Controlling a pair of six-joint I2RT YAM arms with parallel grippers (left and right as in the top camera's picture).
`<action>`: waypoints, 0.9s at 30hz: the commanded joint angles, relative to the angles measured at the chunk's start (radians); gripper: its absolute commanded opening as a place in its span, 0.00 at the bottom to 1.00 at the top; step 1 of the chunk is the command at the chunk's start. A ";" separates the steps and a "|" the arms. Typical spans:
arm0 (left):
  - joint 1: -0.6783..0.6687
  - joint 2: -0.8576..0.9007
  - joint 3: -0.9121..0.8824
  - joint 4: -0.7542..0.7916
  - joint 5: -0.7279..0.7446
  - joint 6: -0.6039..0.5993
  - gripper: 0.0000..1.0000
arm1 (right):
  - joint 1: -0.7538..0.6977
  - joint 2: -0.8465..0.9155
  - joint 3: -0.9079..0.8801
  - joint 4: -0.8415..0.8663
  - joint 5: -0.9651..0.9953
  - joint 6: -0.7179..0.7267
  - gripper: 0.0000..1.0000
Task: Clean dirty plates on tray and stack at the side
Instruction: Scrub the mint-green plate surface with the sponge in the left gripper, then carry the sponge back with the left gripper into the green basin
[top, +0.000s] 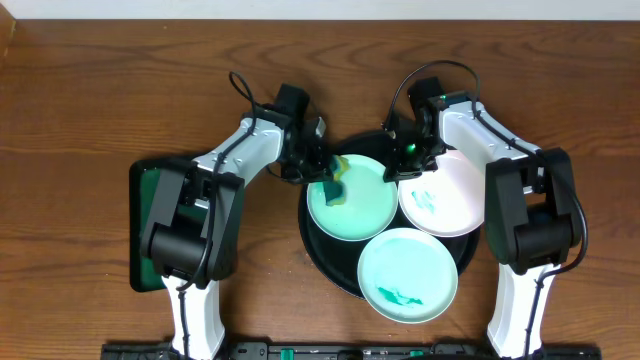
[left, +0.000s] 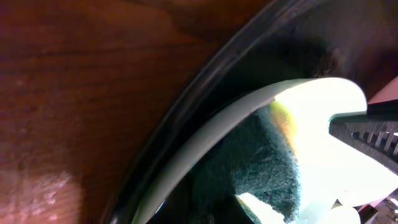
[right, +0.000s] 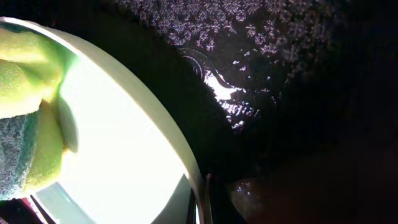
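On the black tray (top: 328, 255) lie three plates. My left gripper (top: 325, 172) is shut on a yellow-and-green sponge (top: 337, 183) that presses on the upper-left mint plate (top: 360, 205). The left wrist view shows the sponge (left: 261, 162) on that plate (left: 336, 118), just inside the tray rim (left: 205, 81). My right gripper (top: 408, 160) is shut on the same plate's right rim, which runs down between its fingers in the right wrist view (right: 196, 180). A white plate (top: 450, 190) with a green smear lies at the right. A smeared mint plate (top: 408, 275) lies at the front.
A dark green rectangular tray (top: 143, 210) lies at the left, partly under my left arm. The wooden table (top: 90, 90) surrounds the black tray. The white plate and the front mint plate overhang the black tray's rim.
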 joint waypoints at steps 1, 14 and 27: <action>0.051 0.078 -0.058 -0.079 -0.290 -0.021 0.07 | -0.007 0.025 -0.007 0.011 0.045 0.044 0.01; 0.027 0.069 -0.048 -0.228 -0.511 0.002 0.07 | -0.007 0.025 -0.007 0.012 0.053 0.052 0.01; -0.045 -0.070 0.130 -0.209 -0.528 0.022 0.07 | -0.007 0.025 -0.007 0.013 0.053 0.052 0.01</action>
